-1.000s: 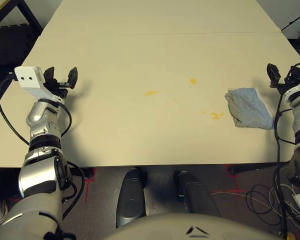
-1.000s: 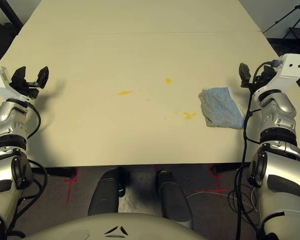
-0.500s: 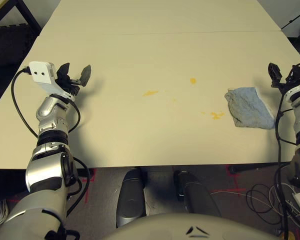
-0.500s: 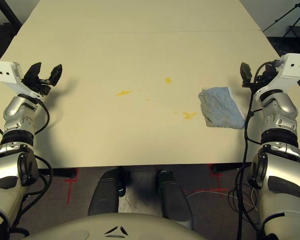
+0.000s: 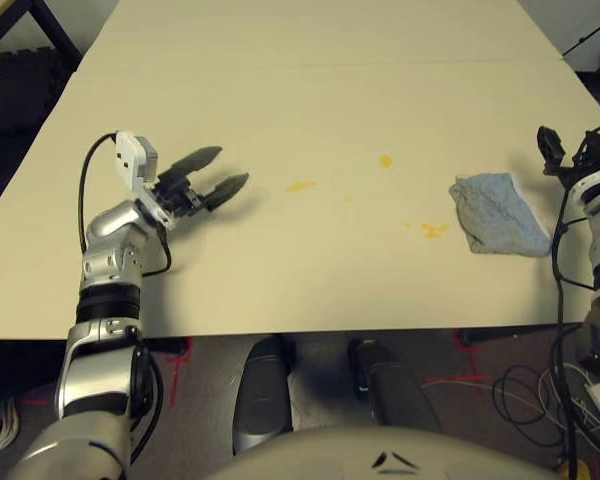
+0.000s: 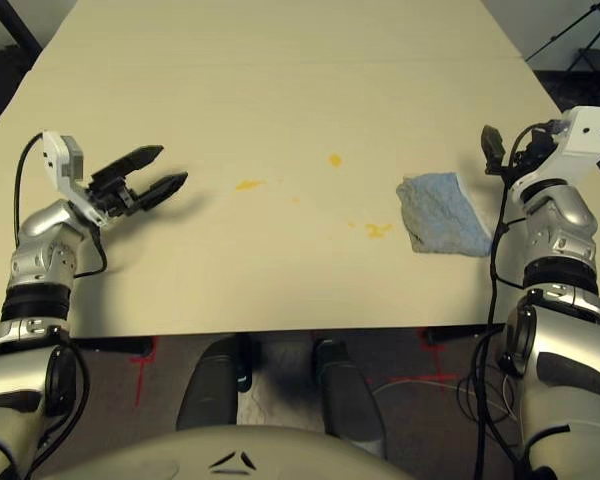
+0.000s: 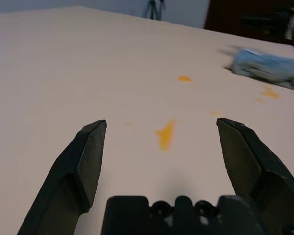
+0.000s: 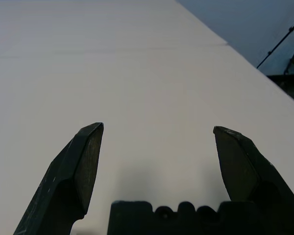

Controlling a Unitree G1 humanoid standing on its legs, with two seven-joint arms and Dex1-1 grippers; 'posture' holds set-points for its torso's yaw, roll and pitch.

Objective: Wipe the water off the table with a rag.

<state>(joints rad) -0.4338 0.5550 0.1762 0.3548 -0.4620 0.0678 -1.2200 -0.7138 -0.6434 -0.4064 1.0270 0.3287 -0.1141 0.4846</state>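
**Rag untouched, spots all waiting**

Nothing wiped yet, by the look of it. The rag lies crumpled and flat on the table, no gripper on it, and the yellow-orange water marks sit undisturbed.

Taking the rag as the landmark and working outward from the robot's edge: nearest is the smear of water just beside the rag on its left, with a tiny fleck next to it. A little farther back and left of the rag is a round spot. Well to the rag's left lies the elongated smear, with a faint speck between it and the rag. That makes three clear spots plus a couple of specks, one rag, two grippers.

The left gripper hovers well left of the rag, fingers spread wide and empty, aimed at the elongated smear. The right gripper stands just beside the rag's right edge, a touch farther back, also wide open with nothing held.

The whole job is left: picking up the rag, then wiping each spot.
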